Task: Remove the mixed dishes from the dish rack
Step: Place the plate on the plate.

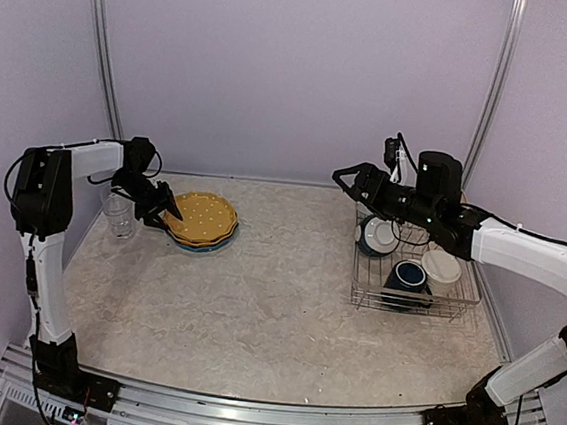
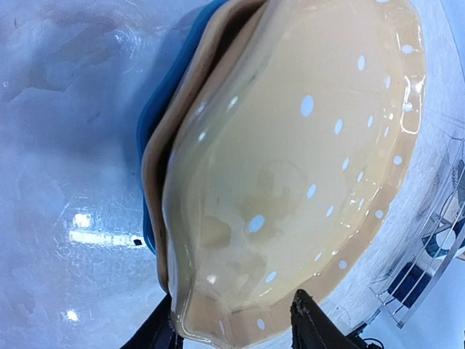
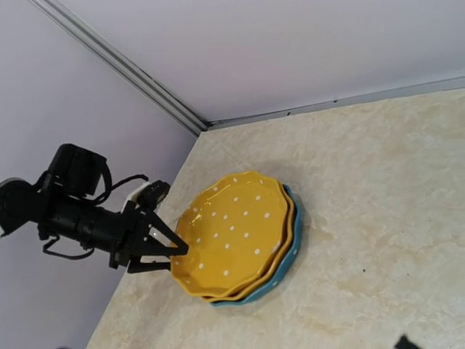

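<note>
Presently on the desk [image 1: 273,322]: a stack of plates and a tumbler stand at the left and a wire rack at the right, the two groups well apart.
Dish rack: a rectangular silver wire dish rack [image 1: 364,297] with low sides stands flat on the right of the desk.
Rack contents: a round teal bowl with a pale inside [image 1: 376,235] leans on its edge at the far end. A cream ceramic mug [image 1: 442,271] and a dark blue ceramic mug [image 1: 409,277] sit side by side at the near end, the blue one on the left.
Plate stack: an orange-yellow scalloped plate with white dots [image 1: 206,216] lies on top, another orange-yellow plate [image 2: 154,189] beneath it, and a blue plate [image 2: 161,102] at the bottom. All three lie flat on the desk, out of the rack.
Tumbler: a clear glass tumbler [image 1: 118,215] stands upright just left of the plate stack, out of the rack.
Left jaws: spread, with one finger on each side of the top plate's left rim. Whether either finger touches the rim cannot be told.
Right jaws: spread wide with nothing between them, raised in the air near the rack's far left corner.
</note>
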Robot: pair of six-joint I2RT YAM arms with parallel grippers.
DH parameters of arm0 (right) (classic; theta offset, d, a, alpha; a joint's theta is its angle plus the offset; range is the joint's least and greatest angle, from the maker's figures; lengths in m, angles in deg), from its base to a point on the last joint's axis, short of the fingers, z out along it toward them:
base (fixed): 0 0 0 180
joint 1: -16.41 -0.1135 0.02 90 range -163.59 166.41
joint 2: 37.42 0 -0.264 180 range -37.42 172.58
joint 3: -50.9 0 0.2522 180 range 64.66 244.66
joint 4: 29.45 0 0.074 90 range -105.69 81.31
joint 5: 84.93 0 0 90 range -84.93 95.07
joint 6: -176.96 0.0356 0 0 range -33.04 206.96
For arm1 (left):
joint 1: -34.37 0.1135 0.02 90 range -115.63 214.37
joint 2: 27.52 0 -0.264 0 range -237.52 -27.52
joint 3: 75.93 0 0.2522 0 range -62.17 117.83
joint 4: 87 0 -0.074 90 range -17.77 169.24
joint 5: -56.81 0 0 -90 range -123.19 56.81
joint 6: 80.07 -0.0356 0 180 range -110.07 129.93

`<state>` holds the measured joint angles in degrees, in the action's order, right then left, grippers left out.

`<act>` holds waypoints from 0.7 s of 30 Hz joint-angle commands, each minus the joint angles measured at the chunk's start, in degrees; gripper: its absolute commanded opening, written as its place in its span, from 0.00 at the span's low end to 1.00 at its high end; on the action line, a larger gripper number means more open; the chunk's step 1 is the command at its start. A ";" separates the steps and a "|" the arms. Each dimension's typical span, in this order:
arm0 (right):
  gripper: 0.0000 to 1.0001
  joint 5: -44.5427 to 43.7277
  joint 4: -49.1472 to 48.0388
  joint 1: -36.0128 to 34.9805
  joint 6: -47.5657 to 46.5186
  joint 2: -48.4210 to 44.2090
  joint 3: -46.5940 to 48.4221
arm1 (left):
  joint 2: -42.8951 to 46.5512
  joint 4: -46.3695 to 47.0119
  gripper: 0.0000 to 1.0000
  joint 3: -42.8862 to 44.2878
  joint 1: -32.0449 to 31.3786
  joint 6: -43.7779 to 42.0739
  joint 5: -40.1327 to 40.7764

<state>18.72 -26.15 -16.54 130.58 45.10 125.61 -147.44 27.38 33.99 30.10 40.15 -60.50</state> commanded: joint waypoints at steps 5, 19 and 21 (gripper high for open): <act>0.94 -1.79 2.04 0.63 -1.75 -2.33 -0.68 | -0.58 0.00 0.57 2.46 0.41 -1.56 2.93; 0.98 -14.40 18.44 0.80 -11.48 -6.38 2.18 | 11.45 3.63 0.86 -2.46 -0.13 -2.46 7.58; 0.98 -19.82 23.34 0.89 -13.42 -7.13 2.94 | 14.35 4.96 0.88 -3.35 -0.65 -2.97 6.71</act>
<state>9.10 -13.76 -16.28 122.49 40.38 126.11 -139.96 29.06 32.03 30.08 38.68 -54.08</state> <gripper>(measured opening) 0.977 0.866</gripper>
